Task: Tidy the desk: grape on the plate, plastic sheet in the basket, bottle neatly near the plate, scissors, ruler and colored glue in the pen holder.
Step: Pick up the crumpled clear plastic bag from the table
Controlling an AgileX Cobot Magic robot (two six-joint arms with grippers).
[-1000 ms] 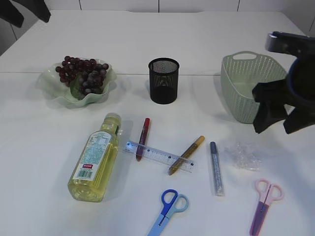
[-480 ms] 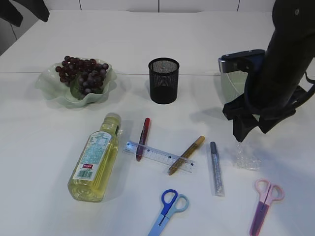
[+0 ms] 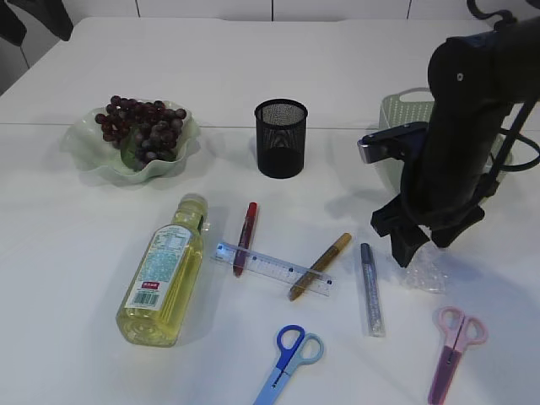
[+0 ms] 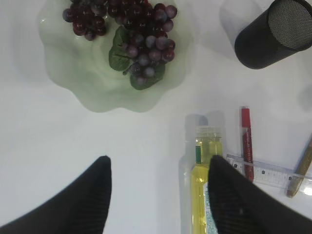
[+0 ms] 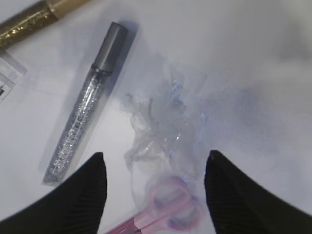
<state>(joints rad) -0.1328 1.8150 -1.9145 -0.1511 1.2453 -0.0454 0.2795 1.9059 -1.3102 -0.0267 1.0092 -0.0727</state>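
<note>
Your right gripper [image 5: 153, 187] stood with its two dark, ribbed fingers [image 5: 80, 200] wide apart and holding nothing. Between them, just under the tips, lay the plastic sheet [image 5: 163, 126], a crumpled, clear, shiny wad with no clear long axis. I use this sheet as the landmark.

Just to its left in the right wrist view lay the silver glitter glue [image 5: 85, 109], a slim transparent tube with a grey cap; its long axis ran diagonally and the cap pointed away from the fingers. Further up-left was the gold glitter glue [image 5: 34, 17]. At the near side of the sheet, touching its edge, was the round handle of the pink scissors [image 5: 170, 212].

In the exterior view the woven green basket [image 3: 396, 143] stood behind the sheet, partly hidden by the arm. Well to the left of the sheet were the clear ruler [image 3: 270, 268], the red glue [image 3: 245, 236], the yellow bottle [image 3: 164, 274] lying with its cap pointing away from the camera, the blue scissors [image 3: 289, 359], the black mesh pen holder [image 3: 280, 138], and the wavy green plate [image 3: 97, 156] with the grape [image 3: 139, 126] on it.

Your left gripper [image 4: 158, 195] was also wide open and empty, high above the far left of the table, behind the plate.

One second before, your right gripper was beside the basket; it had come down over the sheet.
</note>
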